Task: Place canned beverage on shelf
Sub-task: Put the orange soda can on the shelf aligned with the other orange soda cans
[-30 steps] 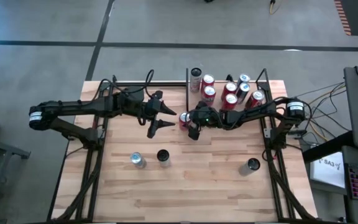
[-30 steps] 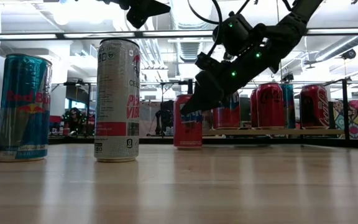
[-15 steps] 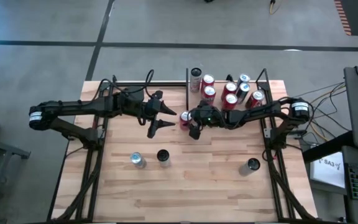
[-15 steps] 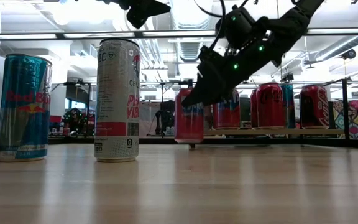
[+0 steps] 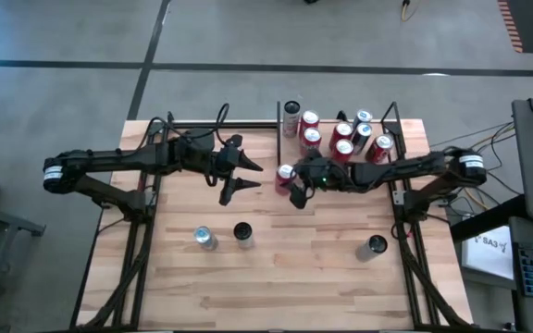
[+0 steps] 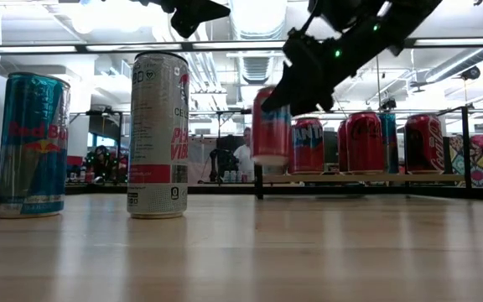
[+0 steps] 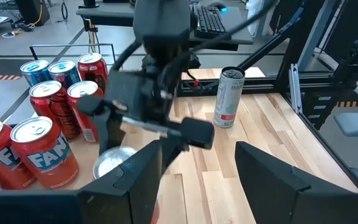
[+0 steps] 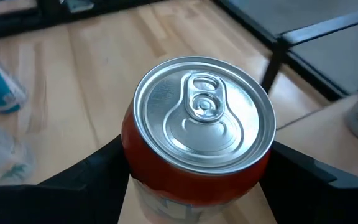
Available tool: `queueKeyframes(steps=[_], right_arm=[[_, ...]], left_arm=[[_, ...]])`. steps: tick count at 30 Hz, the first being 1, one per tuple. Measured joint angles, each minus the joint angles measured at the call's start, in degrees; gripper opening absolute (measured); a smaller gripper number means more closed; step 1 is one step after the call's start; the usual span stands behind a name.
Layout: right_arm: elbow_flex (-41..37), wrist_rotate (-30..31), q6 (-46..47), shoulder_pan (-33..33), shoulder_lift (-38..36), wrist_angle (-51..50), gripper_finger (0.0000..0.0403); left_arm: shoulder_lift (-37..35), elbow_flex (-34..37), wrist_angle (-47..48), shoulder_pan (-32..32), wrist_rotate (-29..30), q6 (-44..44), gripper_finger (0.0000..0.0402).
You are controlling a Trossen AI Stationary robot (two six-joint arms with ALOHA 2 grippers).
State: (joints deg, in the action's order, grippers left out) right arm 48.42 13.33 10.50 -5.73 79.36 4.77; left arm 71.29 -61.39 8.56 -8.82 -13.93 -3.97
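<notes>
Near the middle of the high view, the right tool (image 5: pixel 291 181) grips a red can (image 5: pixel 285 173) (lifted clear of the surface (image 6: pixel 309 252)), left of the shelf (image 5: pixel 391 129). Left tool (image 5: pixel 248 176) hovers center-left, fingers parted, holding nothing.

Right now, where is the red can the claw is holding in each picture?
High view: the red aluminium can sits centre, in the right claw.
Low view: centre, lifted off the wooden tabletop.
Left wrist view: only its silver top shows, bottom left.
Right wrist view: centre, top up.
Shared landmark: the cluster of red cans on the shelf.
</notes>
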Motion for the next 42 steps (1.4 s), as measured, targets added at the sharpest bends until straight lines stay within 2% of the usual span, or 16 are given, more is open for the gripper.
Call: queueKeyframes(steps=[9,16,30,42], right_arm=[[0.02,9.45,16.94,0.21,-4.14,-10.47,0.029],[0.02,15.43,24.48,0.26,-4.99,-15.69,0.029],[0.02,21.39,25.93,0.19,-5.01,-17.87,0.029],[0.02,21.78,25.44,1.28,-4.99,-17.85,0.029]], left_arm=[[0.0,0.0,0.0,0.0,0.0,-0.02,0.019],[0.0,0.0,-0.02,0.0,-0.02,-0.02,0.019],[0.0,0.0,-0.02,0.0,-0.02,-1.55,0.019],[0.0,0.0,-0.52,0.0,-0.02,-1.57,0.019]])
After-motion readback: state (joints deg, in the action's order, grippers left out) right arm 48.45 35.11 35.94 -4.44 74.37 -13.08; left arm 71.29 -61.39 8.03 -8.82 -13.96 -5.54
